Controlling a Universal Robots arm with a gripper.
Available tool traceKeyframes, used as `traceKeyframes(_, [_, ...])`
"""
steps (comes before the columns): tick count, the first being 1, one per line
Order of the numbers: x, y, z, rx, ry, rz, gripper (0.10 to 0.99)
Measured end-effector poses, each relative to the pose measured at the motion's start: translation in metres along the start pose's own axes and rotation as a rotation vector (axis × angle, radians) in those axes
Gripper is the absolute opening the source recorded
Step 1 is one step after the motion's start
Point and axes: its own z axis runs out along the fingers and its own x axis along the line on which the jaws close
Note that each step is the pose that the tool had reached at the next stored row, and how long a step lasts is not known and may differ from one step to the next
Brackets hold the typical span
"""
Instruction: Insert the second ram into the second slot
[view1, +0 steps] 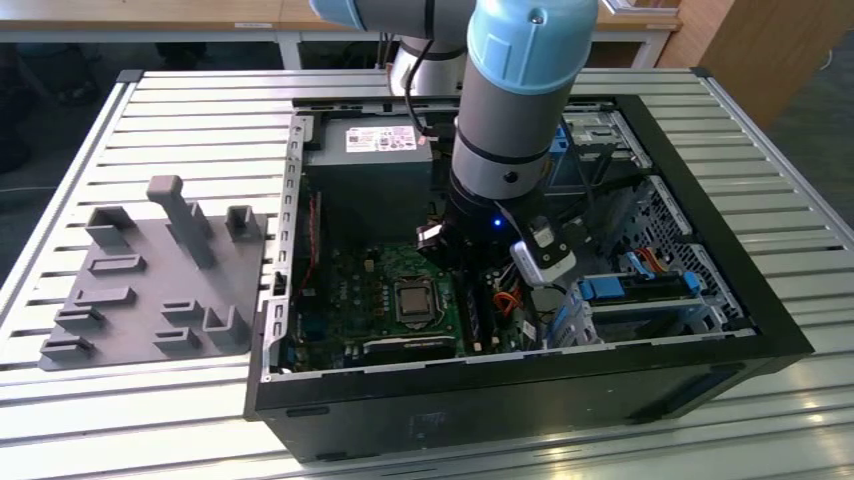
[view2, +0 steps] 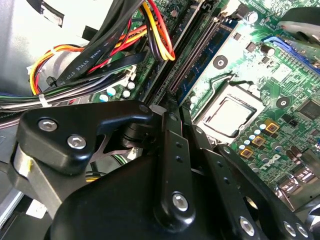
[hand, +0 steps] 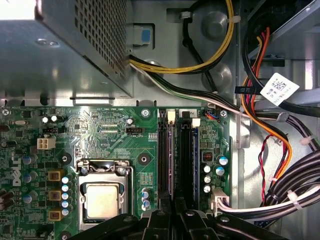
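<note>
My gripper (view1: 469, 270) is down inside the open computer case, over the motherboard (hand: 100, 130). In both wrist views its black fingers (view2: 170, 150) converge at the tips, gripper (view2: 176, 114) and gripper (hand: 173, 214). A thin grey edge, the second ram (hand: 170, 160) seen edge-on, runs out beyond them. It lies along the memory slot nearer the CPU socket (hand: 102, 197), ending at a white latch (hand: 171, 116). A parallel slot (hand: 187, 155) lies right beside it. I cannot tell how deep the ram sits.
Bundles of coloured cables (hand: 280, 150) hang close beside the slots. The power supply (view1: 380, 140) sits at the case's far end and a blue drive bracket (view1: 641, 290) at the exterior view's right. A grey holder fixture (view1: 154, 275) stands on the slatted table, left of the case.
</note>
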Motion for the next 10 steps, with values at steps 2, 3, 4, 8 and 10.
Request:
traceKeyframes(2, [0.0, 0.0, 0.0, 0.0, -0.0001, 0.0, 0.141])
traceKeyframes(3, [0.0, 0.0001, -0.0005, -0.001, -0.0002, 0.0, 0.141])
traceKeyframes(4, [-0.0001, 0.0003, -0.0007, -0.002, -0.0007, 0.0, 0.141])
traceKeyframes(8, [-0.0004, 0.0001, -0.0019, 0.0, 0.0, 0.0, 0.141])
traceKeyframes(10, [-0.0005, 0.0001, -0.0019, 0.0, 0.0, 0.0, 0.141])
